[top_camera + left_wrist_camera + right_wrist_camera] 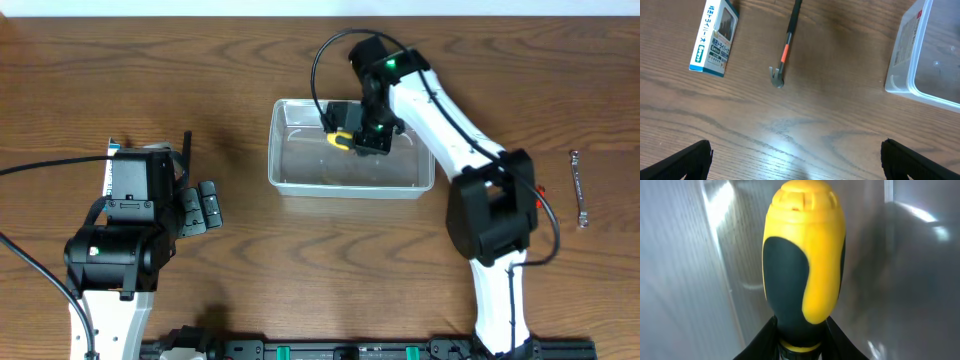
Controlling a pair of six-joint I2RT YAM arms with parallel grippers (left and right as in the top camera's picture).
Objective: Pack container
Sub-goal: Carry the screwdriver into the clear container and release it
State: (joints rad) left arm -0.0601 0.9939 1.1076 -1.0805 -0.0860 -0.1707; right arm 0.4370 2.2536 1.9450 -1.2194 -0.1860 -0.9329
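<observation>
Container [300, 187] lies mostly bare, right hand [354, 138] pinching yellow-handled tool [802, 255] near far rim (left hand [203, 208] spread).

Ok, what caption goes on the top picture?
Right gripper holds a yellow-handled tool over the clear container.

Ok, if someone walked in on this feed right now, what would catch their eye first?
The yellow-and-black tool handle, gripped by the right pincer over the clear container at mid-table, fills the right wrist view. Next comes the left pincer, open above bare wood, with a blue-and-white box and a thin black tool just ahead. A wrench lies alone at the far right.
</observation>
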